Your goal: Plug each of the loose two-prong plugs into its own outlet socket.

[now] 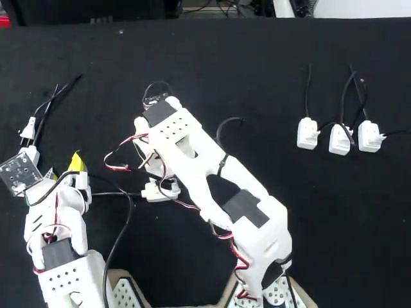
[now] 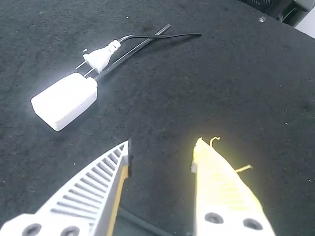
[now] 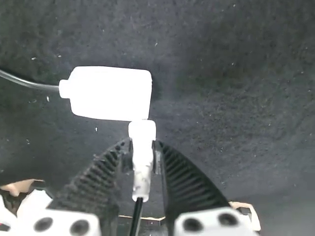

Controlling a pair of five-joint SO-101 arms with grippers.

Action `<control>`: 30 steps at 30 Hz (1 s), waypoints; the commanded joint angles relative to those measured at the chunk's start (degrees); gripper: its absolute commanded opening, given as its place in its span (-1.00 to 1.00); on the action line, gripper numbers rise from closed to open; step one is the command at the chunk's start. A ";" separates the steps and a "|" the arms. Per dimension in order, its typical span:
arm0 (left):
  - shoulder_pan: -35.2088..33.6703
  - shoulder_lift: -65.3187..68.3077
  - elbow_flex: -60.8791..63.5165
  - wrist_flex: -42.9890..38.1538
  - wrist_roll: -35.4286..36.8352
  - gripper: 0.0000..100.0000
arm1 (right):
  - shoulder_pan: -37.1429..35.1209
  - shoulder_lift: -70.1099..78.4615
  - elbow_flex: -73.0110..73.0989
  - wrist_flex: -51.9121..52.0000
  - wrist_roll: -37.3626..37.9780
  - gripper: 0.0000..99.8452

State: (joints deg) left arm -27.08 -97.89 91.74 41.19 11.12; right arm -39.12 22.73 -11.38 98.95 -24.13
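Right claw (image 3: pixel 141 145) of mine is pinching a white two-prong plug (image 3: pixel 142 160) by its sides, nose pressed against the long face of a white outlet socket (image 3: pixel 110 93). The prongs are hidden (so how deep they sit, I cannot tell). The socket is a rounded block lying flat on the black tabletop (image 3: pixel 236 73), with a black cord (image 3: pixel 24 82) leaving one end.

The high view puts this pair near the tabletop's middle, under my right arm (image 1: pixel 212 186).

My left claw (image 2: pixel 161 145) is spread, one white finger and one yellow, holding nothing. Beyond it lies a second plug (image 2: pixel 101 56), its prongs at the end of a second socket (image 2: pixel 64 101). I cannot tell whether they are in.

Looking down also shows three white sockets (image 1: pixel 339 139) in a row at the far right, each with a black cord.
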 commanded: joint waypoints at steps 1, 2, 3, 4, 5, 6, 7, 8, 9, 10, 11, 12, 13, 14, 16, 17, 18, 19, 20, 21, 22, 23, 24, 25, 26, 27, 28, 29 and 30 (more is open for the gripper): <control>-0.66 -0.35 -0.57 -1.14 -0.18 -0.58 | -0.44 -3.47 -0.75 2.29 1.14 -0.98; -0.66 -0.35 -0.57 -1.14 -0.18 -0.58 | -0.44 -3.47 -1.01 2.29 1.14 -0.98; -0.66 -0.35 -0.57 -1.14 -0.18 -0.58 | -0.44 -3.47 -1.27 2.20 1.14 -0.98; -0.66 -0.35 -0.57 -1.14 -0.18 -0.58 | -0.44 -3.38 -1.89 2.20 0.97 -0.98; -0.66 -0.35 -0.57 -1.14 -0.18 -0.58 | -0.44 -3.38 -2.33 2.20 0.79 -0.98; -0.66 -0.35 -0.57 -1.14 -0.18 -0.58 | -0.44 -3.38 -2.59 2.20 0.79 -0.98; -0.66 -0.35 -0.57 -1.14 -0.18 -0.58 | -0.44 -3.30 -2.77 2.20 0.79 -0.98; -0.66 -0.35 -0.57 -1.14 -0.18 -0.58 | -0.53 -3.03 -2.86 2.20 0.79 -0.98; -0.75 -0.35 -0.57 -1.14 -0.18 -0.58 | -0.53 -2.68 -3.03 2.20 0.79 -0.98; -0.75 -0.35 -0.57 -1.14 -0.18 -0.58 | -0.53 -2.07 -3.47 2.20 0.79 -0.98; -0.66 -0.35 -0.57 -1.14 -0.18 -0.58 | -0.53 -1.36 -3.91 2.20 0.88 -0.98; -0.57 -0.35 -0.57 -1.14 -0.18 -0.58 | -0.53 -0.40 -4.70 2.20 0.88 -0.98; -0.57 -0.35 -0.57 -1.14 -0.18 -0.58 | -0.53 0.57 -5.67 2.20 0.88 -0.98; -0.48 -0.35 -0.57 -1.14 -0.18 -0.58 | -0.53 1.36 -6.81 2.29 0.88 -0.98; -0.48 -0.35 -0.57 -1.14 -0.18 -0.58 | -0.44 2.33 -8.75 2.29 1.05 -0.98; -0.48 -0.35 -0.57 -1.14 -0.18 -0.58 | -0.44 2.24 -9.10 2.29 1.05 -0.98; -0.48 -0.35 -0.57 -1.14 -0.18 -0.58 | -0.53 2.15 -9.19 2.29 1.05 -0.98; -0.48 -0.35 -0.57 -1.14 -0.18 -0.58 | -0.62 2.15 -9.19 2.29 1.05 -0.98; -0.48 -0.35 -0.57 -1.14 -0.18 -0.58 | -0.62 2.24 -8.92 2.29 1.05 -0.98; -0.48 -0.35 -0.57 -1.14 -0.18 -0.58 | -0.62 2.42 -8.40 2.29 1.05 -0.98; -0.48 -0.35 -0.57 -1.14 -0.18 -0.58 | -0.62 2.42 -7.43 2.29 1.14 -0.98; -0.48 -0.35 -0.57 -1.14 -0.18 -0.58 | -0.62 2.42 -6.29 2.29 1.14 -0.98; -0.48 -0.35 -0.57 -1.14 -0.18 -0.58 | -0.62 2.33 -4.88 2.29 1.14 -0.98; -0.48 -0.35 -0.57 -1.14 -0.18 -0.58 | -0.70 2.15 -3.65 2.29 1.14 -0.98; -0.48 -0.35 -0.57 -1.14 -0.18 -0.58 | -0.70 2.07 -2.59 2.29 1.14 -0.98; -0.48 -0.35 -0.57 -1.14 -0.18 -0.58 | -0.79 2.07 -1.89 2.29 1.14 -0.98; -0.48 -0.35 -0.57 -1.14 -0.18 -0.58 | -0.70 2.33 -1.54 2.29 1.14 -0.98; -0.48 -0.35 -0.57 -1.23 -0.18 -0.58 | -0.70 2.51 -1.36 2.29 1.14 -0.98; -0.48 -0.35 -0.57 -1.67 -0.18 -0.58 | -0.53 2.51 -1.27 2.29 1.23 -0.98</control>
State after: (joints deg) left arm -27.08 -97.89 91.74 41.19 11.12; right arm -39.12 25.54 -12.88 99.12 -23.69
